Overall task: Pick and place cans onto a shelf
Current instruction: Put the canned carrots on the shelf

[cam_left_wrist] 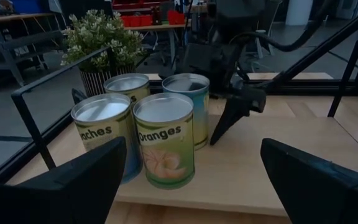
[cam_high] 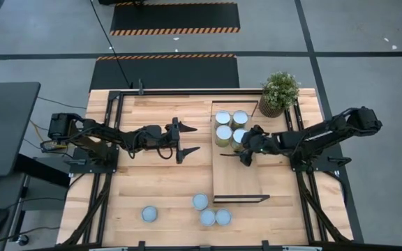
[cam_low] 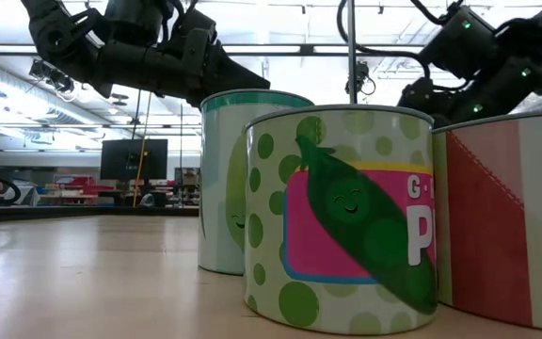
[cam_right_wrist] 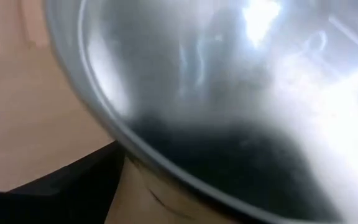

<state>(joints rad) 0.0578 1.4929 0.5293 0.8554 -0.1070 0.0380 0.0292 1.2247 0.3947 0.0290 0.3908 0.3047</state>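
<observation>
- 2 dark grippers are out over the table – the right gripper (cam_high: 244, 149) spread wide around 1 of 4 round pale-topped cans (cam_high: 229, 127) on the long light-wood shelf (cam_high: 237, 183).
- Left gripper (cam_high: 189, 139) hangs wide open and empty, beside the shelf.
- 4 more cans (cam_high: 201, 201) stand on the planked wooden table (cam_high: 152, 178).

The place was a robot lab or a workshop hall. The wooden table (cam_high: 152, 181) stood on a grey concrete floor (cam_high: 40, 42) with dark mats edged by orange-black hazard stripes (cam_high: 175, 31). Behind it were long ceiling lights (cam_low: 26, 85), a monitor (cam_low: 134, 158) and more workbenches.
</observation>
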